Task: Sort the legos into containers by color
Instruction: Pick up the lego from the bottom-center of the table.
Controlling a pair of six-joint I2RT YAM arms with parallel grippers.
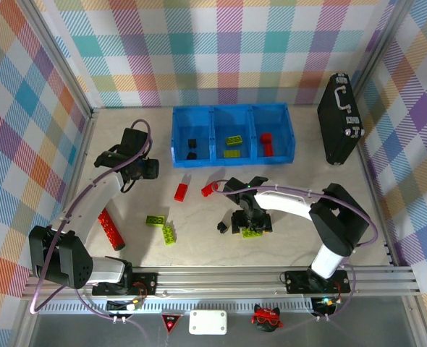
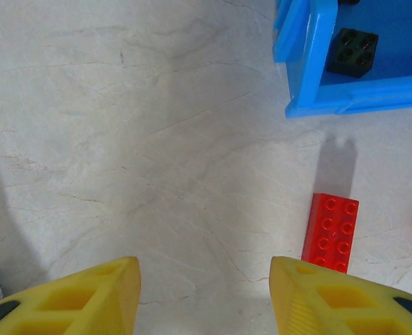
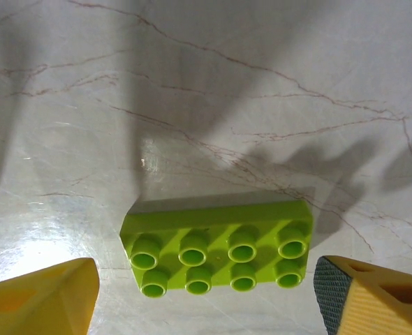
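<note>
Black case [image 1: 340, 119] stands R of the containers [image 1: 228, 160], well apart; nothing blocks them. R gripper [image 3: 202, 279] released, fingers wide either side of lime lego [image 3: 216, 255], not touching. L gripper [image 2: 204, 269] apart & empty over table [image 2: 122, 139], red lego [image 2: 330, 230] near. Loose: 3 lime, 2 red, 1 black. In containers: 2 black, 2 lime, 2 red
</note>
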